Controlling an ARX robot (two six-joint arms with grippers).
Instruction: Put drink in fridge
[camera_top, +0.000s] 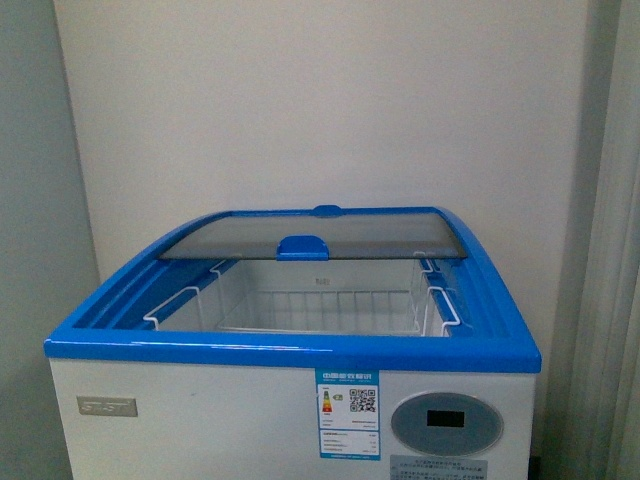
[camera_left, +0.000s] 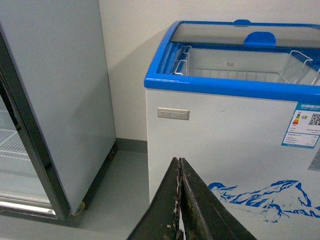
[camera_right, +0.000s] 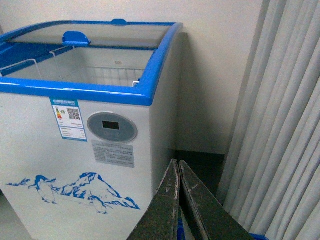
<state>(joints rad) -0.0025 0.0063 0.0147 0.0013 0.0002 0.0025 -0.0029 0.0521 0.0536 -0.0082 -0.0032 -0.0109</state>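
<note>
The fridge (camera_top: 290, 400) stood right in front of both arms, its glass lid (camera_top: 310, 236) slid back and the wire basket (camera_top: 320, 305) inside showing. The left gripper (camera_left: 179, 200) and the right gripper (camera_right: 176, 200) were pressed shut and held nothing. The drink was nowhere in view. A small plastic bottle is likely light and a bit slippery, so grabbing its middle seems best.
</note>
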